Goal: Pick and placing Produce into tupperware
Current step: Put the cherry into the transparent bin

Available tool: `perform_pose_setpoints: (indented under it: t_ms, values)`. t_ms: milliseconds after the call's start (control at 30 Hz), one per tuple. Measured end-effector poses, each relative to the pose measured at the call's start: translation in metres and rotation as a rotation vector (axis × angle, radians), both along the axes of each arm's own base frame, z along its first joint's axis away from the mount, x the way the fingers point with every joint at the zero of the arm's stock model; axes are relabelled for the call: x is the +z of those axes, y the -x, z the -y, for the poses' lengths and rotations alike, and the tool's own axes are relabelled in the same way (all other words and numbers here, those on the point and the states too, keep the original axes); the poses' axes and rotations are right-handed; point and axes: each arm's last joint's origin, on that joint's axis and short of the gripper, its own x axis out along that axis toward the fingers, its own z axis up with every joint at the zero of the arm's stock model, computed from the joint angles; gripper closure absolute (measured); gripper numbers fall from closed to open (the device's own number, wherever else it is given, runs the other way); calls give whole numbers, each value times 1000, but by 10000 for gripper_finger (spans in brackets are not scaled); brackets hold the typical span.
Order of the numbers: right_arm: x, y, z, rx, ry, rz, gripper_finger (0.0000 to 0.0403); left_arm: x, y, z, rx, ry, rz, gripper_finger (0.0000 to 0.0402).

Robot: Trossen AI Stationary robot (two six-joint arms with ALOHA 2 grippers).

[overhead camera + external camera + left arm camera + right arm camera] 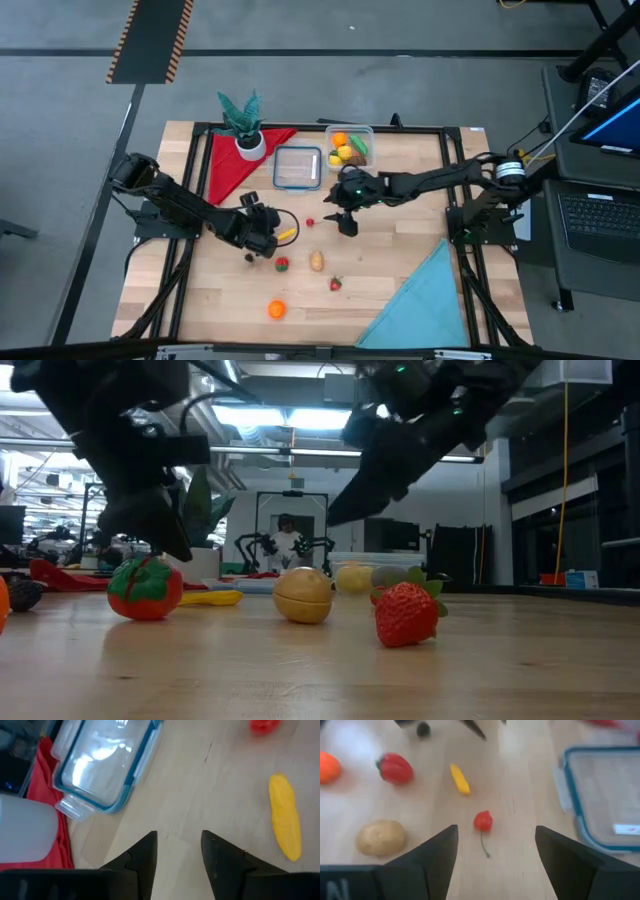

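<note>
The wooden desk [400, 270] is carrying everything, with a light blue cloth [420, 300] lying over its near right corner and a red cloth [232, 160] spread at the far left under a potted plant [245, 125] in a white pot.

The left arm is reaching in from the left, and its left hand [262, 240] is hanging low over the middle of the desk. In the left wrist view its fingers [142, 857] are standing a narrow way apart with nothing between them — only bare wood is showing in the gap. The right arm is stretching in from the right, and the right hand [345, 222] is hovering near the desk's centre with its jaws spread wide and empty.

The tupperware [350, 147] is sitting at the far edge of the desk, right of centre, already holding several orange, yellow and green pieces. Just beside it, to its left, a flat clear lid with a blue rim [297, 167] is lying on the wood.

The remaining produce is lying loose on the desk: a brown potato [316, 262], a tomato [282, 265] just beside the left hand, an orange [276, 310] nearer the front edge, a strawberry [336, 284], a slim yellow pepper [287, 234] and — smallest of all — a red cherry [311, 222] lying between the two hands.
</note>
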Motion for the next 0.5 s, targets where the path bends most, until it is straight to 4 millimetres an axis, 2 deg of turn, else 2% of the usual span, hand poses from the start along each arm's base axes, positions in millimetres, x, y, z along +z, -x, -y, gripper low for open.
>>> perform_pose_setpoints:
  t_ms: [200,500]
  values:
    - [-9,-18,-1,58,48,-134,137,4,14,9,-43,35,86,249]
    - [-17,-29,-3,84,66,-144,137,4,25,17,-250,152,212,258]
